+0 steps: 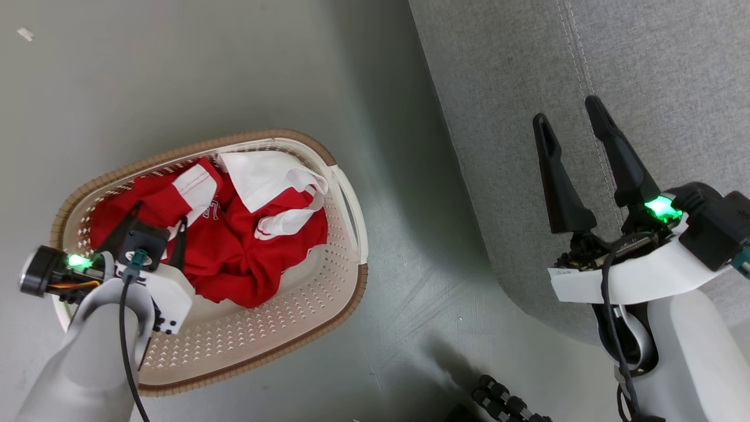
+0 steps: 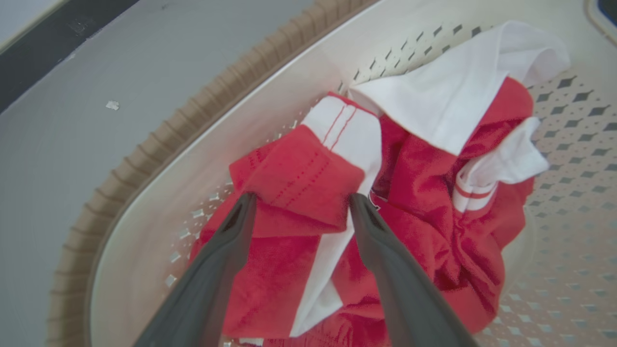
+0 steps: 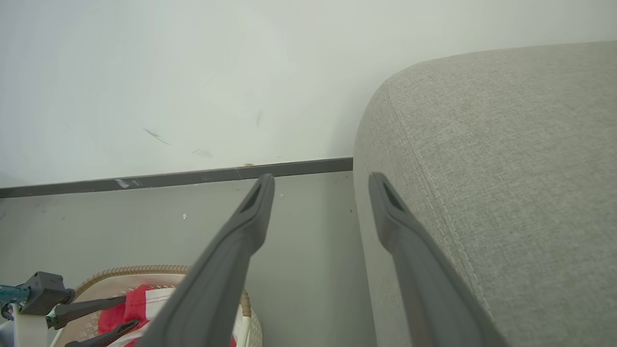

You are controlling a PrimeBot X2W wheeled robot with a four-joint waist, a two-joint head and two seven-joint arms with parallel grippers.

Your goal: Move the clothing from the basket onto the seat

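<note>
- Red-and-white clothing [image 1: 234,246] lay heaped in the basket [image 1: 328,319], which sat on the floor [image 1: 176,70] left of the seat [image 1: 662,53]; none was on the seat yet.
- Left gripper [image 2: 302,198] straddled a fold of it, jaws spread and gripping nothing, seemingly poised to pinch.
- Right gripper [image 1: 566,109] hovered at the seat's edge, jaws apart, empty.

Floor: you have a smooth grey floor [image 1: 176,70] that runs to a dark skirting strip [image 3: 193,177] under the wall [image 3: 193,72].
Robot's left: the basket [image 1: 281,305] stands on it.
Robot's right: the seat [image 1: 644,58] rests on it, near the basket but apart.
Loose bits: one small white scrap [image 1: 25,34], well apart from both.
</note>
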